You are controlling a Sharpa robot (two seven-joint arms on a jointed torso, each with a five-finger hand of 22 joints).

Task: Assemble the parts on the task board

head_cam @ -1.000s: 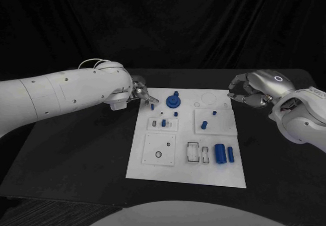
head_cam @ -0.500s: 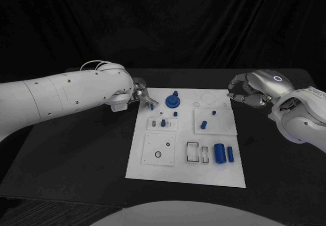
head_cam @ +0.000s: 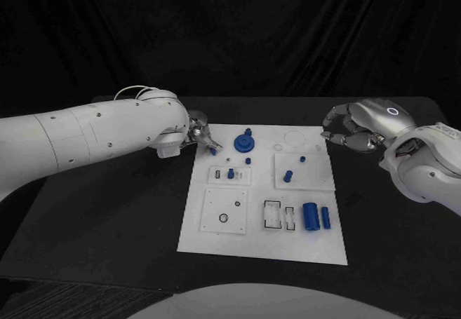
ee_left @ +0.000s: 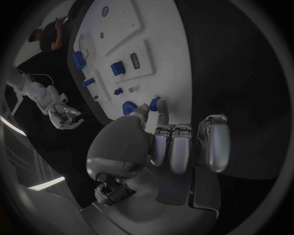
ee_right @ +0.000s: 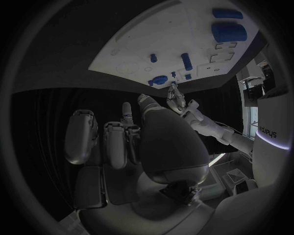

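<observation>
White task board [head_cam: 263, 248] mid-table, carrying blue parts: round gear-like piece [head_cam: 244, 142] near its far edge, small peg [head_cam: 249, 161] just nearer, peg [head_cam: 231, 173] standing in the small recessed plate [head_cam: 230, 176], peg [head_cam: 289, 177] on the right square plate [head_cam: 304, 172], big cylinder [head_cam: 310, 216] and slimmer cylinder [head_cam: 327, 218] lying side by side beside the slotted holder [head_cam: 274, 216]. Left hand [head_cam: 199, 134] at the board's far-left corner, fingertips around a small blue peg [head_cam: 212, 150], not yet gripping it; versus a second ago the peg sits slightly lower, hand barely shifted. Right hand [head_cam: 355, 127] off the board's far-right corner, fingers curled in, nothing held, unchanged. Left wrist view shows the peg [ee_left: 156, 103] right above the board edge, other fingers [ee_left: 179, 152] folded in.
</observation>
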